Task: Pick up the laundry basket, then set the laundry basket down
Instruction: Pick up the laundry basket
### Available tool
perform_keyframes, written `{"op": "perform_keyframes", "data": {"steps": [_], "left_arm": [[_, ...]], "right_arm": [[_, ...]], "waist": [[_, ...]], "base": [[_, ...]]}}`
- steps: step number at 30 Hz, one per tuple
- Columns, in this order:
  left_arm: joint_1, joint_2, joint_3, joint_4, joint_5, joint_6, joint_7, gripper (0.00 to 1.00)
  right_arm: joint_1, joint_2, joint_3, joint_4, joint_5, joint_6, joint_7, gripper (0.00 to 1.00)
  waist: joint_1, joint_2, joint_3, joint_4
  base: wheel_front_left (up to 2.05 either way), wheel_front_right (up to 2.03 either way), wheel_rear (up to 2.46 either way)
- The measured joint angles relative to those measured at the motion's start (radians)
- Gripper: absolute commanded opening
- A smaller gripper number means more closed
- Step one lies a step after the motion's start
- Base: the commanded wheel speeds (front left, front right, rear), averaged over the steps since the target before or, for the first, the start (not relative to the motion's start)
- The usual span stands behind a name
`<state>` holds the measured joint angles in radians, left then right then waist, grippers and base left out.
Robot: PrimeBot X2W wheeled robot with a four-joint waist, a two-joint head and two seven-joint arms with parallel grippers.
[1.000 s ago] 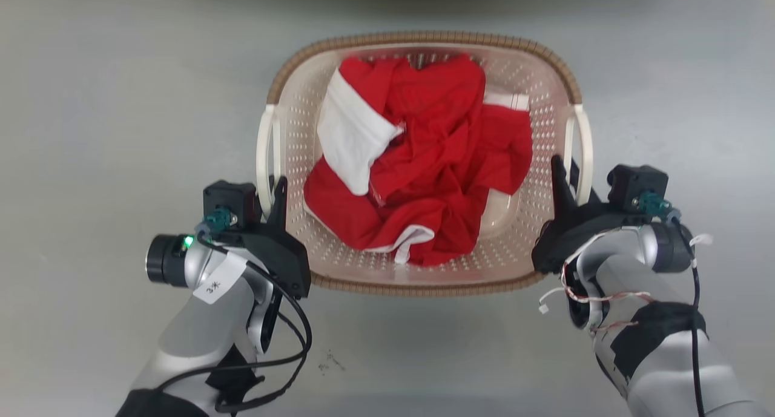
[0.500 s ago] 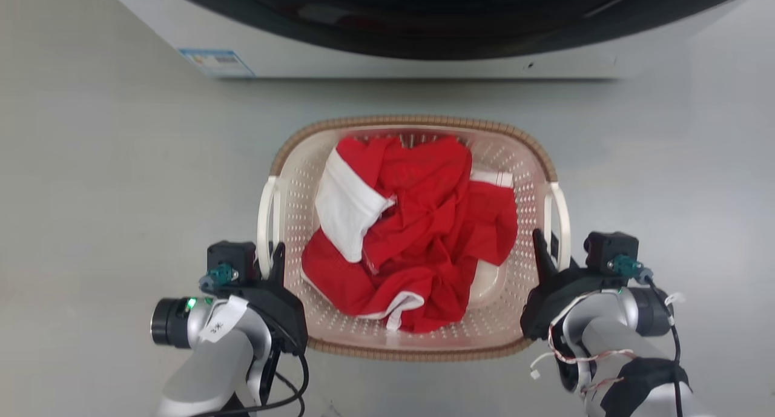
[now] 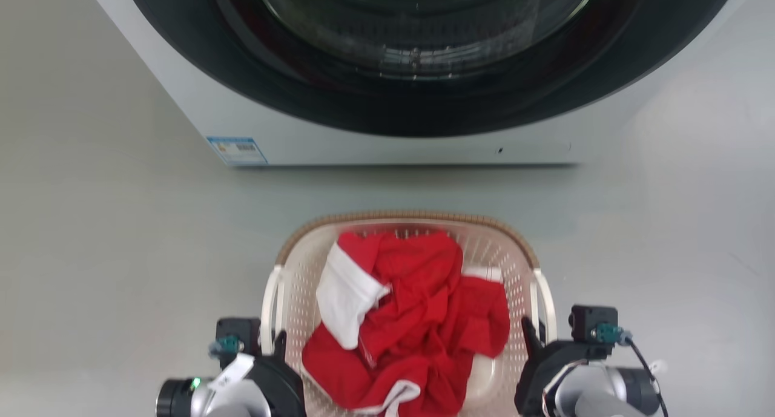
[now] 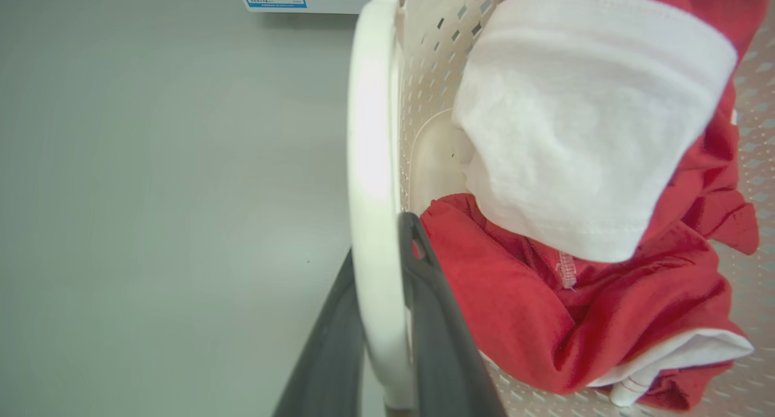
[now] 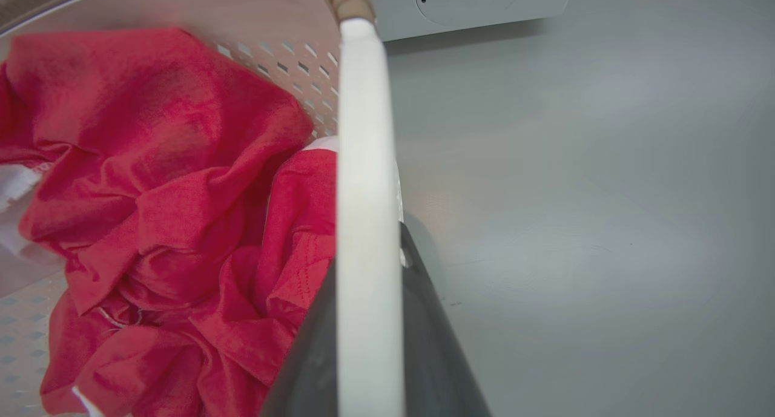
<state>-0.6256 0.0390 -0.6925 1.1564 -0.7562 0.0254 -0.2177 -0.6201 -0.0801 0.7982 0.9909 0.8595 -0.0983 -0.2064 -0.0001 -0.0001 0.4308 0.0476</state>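
Camera tilted up; 2 tools (image 4: 380,253) (image 5: 369,256) clamp 1 laundry basket (image 3: 405,216).

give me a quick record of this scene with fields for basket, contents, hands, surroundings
basket: laundry basket, cream with a brown rim
contents: crumpled red and white clothes
left hand: shut on the left handle, a finger on each side
right hand: shut on the right handle, a finger on each side
surroundings: washing machine beyond the basket, grey floor

Silver forearms (image 3: 590,396) bear black end effectors (image 3: 533,335) and teal connectors (image 3: 603,332).
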Motion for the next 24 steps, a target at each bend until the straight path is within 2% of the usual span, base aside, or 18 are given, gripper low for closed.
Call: {"op": "perform_keyframes", "data": {"steps": [24], "left_arm": [[0.247,0.01,-0.095,0.036,-0.061,-0.017,0.116,0.0]], "right_arm": [[0.229,0.0,0.176,-0.015,0.204,-0.031,0.146,0.0]], "waist": [[0.0,-0.0001,-0.336,-0.038]], "base": [[0.0,0.0,0.0]]}}
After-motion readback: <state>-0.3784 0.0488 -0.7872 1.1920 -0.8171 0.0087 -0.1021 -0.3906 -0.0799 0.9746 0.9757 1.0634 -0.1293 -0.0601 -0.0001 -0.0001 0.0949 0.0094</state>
